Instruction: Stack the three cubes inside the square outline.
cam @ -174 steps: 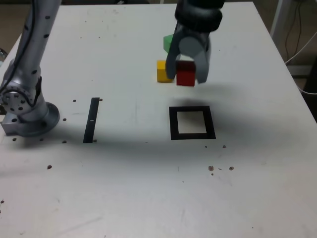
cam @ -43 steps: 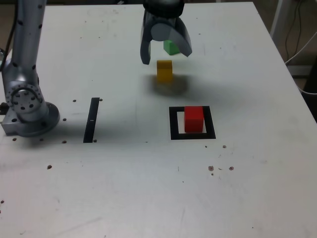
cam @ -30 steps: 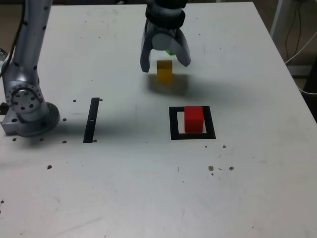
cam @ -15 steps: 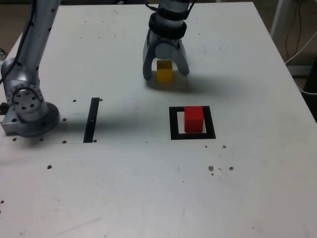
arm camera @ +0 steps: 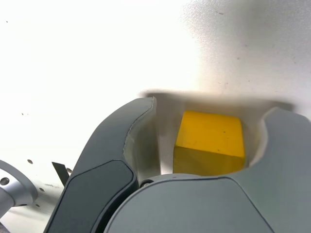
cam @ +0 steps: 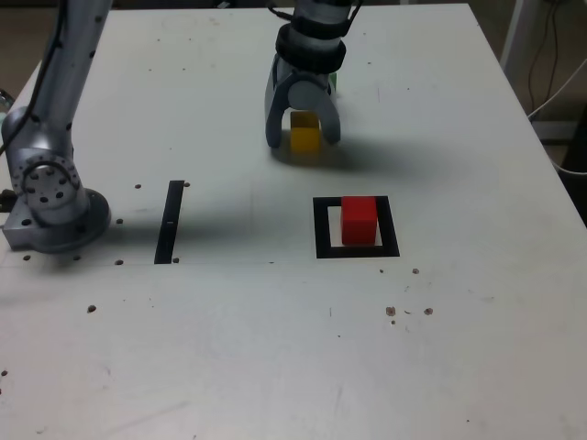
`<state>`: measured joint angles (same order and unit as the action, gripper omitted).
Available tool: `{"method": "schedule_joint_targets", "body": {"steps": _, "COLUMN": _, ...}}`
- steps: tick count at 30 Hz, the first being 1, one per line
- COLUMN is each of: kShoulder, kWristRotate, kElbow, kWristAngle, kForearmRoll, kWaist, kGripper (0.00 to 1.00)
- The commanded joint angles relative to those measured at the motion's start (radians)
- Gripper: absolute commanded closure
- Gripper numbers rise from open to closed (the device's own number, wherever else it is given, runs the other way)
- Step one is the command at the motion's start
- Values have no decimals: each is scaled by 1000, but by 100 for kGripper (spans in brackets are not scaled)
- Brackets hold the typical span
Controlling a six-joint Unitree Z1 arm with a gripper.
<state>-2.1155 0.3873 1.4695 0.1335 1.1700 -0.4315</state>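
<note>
on a white table [cam: 275, 348], the red cube [cam: 359, 220] sits inside the square outline [cam: 321, 229]. beyond it, the gripper [cam: 303, 137] reaches down over the yellow cube [cam: 304, 138], its jaws straddling the block at a narrowed gap; whether they press it cannot be told. a sliver of the green cube [cam: 335, 82] peeks out behind the arm.

A white table [cam: 229, 367] fills the exterior view, its surface scuffed and dotted with small dark specks [cam: 408, 312], most of them along the near side. A narrow black strip [cam: 170, 222] lies flat on it toward the exterior view's left. Beyond the table's far right corner, white cables [cam: 559, 87] hang beside a pale frame leg [cam: 518, 41].
</note>
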Motion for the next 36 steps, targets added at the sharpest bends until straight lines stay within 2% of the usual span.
{"method": "schedule_joint_targets", "body": {"steps": 1, "kShoulder": 0, "kWristRotate": -1, "kElbow": 0, "kWristAngle": 1, "kForearmRoll": 0, "kWaist": -3, "kGripper": 62}}
{"method": "schedule_joint_targets", "body": {"steps": 21, "kShoulder": 45, "kWristRotate": -1, "kElbow": 3, "kWristAngle": 0, "kForearmRoll": 21, "kWaist": 0, "kGripper": 62}}
{"method": "schedule_joint_targets", "body": {"steps": 25, "kShoulder": 85, "kWristRotate": -11, "kElbow": 12, "kWristAngle": -4, "kForearmRoll": 64, "kWaist": 19, "kGripper": 62}}
{"method": "schedule_joint_targets", "body": {"steps": 30, "kShoulder": 144, "kWristRotate": -59, "kElbow": 53, "kWristAngle": -6, "kForearmRoll": 155, "kWaist": 84, "kGripper": 62}}
{"method": "schedule_joint_targets", "body": {"steps": 36, "kShoulder": 177, "kWristRotate": -129, "kElbow": 123, "kWristAngle": -31, "kForearmRoll": 249, "kWaist": 187, "kGripper": 62}}
